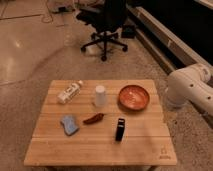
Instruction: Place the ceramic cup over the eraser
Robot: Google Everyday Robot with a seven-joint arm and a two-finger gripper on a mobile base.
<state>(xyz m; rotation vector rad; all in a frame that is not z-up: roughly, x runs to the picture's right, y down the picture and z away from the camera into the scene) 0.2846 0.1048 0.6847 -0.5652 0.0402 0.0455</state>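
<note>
On the table, ceramic cup stands apart from eraser; gripper out of view.

no legible text, table corner mark unreadable, pincer out of view

I see arm at table's 3 o'clock, gripper out of frame. Cup flanked: bowl at 3 o'clock, bottle at 9, chili at 6. Table front strip free.
</note>
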